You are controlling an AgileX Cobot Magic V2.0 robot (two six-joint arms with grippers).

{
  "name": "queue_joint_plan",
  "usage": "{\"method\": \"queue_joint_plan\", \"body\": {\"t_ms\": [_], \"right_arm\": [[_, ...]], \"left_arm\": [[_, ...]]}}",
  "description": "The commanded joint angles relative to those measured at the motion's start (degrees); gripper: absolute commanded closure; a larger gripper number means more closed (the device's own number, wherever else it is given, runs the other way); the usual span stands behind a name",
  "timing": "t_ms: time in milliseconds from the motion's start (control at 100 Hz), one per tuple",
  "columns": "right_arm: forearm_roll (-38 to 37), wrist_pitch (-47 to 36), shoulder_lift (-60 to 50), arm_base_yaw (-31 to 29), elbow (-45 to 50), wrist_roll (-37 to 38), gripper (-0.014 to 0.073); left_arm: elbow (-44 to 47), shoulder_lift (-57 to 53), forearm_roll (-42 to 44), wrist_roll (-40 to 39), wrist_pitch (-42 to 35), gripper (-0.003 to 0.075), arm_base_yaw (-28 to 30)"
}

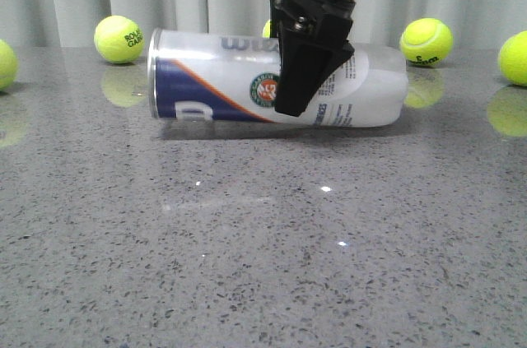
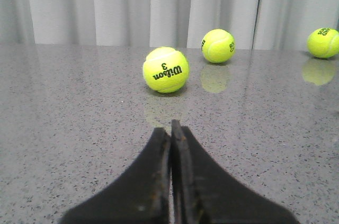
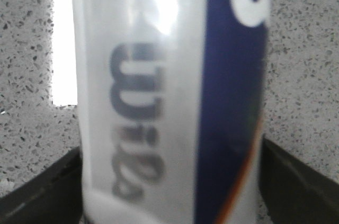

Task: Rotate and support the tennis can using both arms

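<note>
Tennis can [image 1: 247, 81] is lying on its side near the tabletop's [image 1: 247, 266] far edge. Right gripper [image 1: 300, 76] is clamping it at mid-length, fingers either side. Left gripper [image 2: 171, 128] is sitting fully closed, empty, facing tennis balls [image 2: 166, 70].

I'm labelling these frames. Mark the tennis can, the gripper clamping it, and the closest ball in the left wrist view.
Clear plastic Wilson tennis can [image 1: 222, 85], front view, label.
Black right gripper [image 1: 303, 76], front view, front finger.
Yellow-green Wilson tennis ball [image 2: 166, 70], left wrist view, printed face.

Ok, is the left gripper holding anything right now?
No. In the left wrist view the left gripper has its fingers pressed together with nothing between them, and only tennis balls lie ahead on the table.
</note>
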Motion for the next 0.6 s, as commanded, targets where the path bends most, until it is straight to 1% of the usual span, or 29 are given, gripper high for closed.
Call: {"method": "queue_joint_plan", "body": {"t_ms": [0, 280, 450, 500, 540, 580, 590], "right_arm": [[0.5, -0.7, -2.6, 0.0, -1.7, -0.7, -0.0049], [0.1, 0.3, -4.2, 0.0, -1.8, -0.7, -0.0050], [-1.1, 0.7, -8.1, 0.0, -1.8, -0.5, -0.0049], [-1.1, 0.7, -9.6, 0.0, -1.8, 1.2, -0.0045], [-1.1, 0.8, -10.7, 0.0, -1.8, 3.9, -0.0020], [-1.1, 1.0, -11.7, 0.0, -1.8, 6.8, 0.0029], [-1.1, 1.0, -11.9, 0.0, -1.8, 7.3, 0.0059]], "left_arm": [[2.6, -1.9, 0.0, -0.4, -4.3, 0.0739, -0.4], [2.6, -1.9, 0.0, -0.4, -4.3, 0.0739, -0.4], [2.6, -1.9, 0.0, -0.4, -4.3, 0.0739, -0.4], [2.6, -1.9, 0.0, -0.4, -4.3, 0.0739, -0.4], [2.6, -1.9, 0.0, -0.4, -4.3, 0.0739, -0.4], [2.6, -1.9, 0.0, -0.4, -4.3, 0.0739, -0.4], [2.6, -1.9, 0.0, -0.4, -4.3, 0.0739, -0.4]]}}
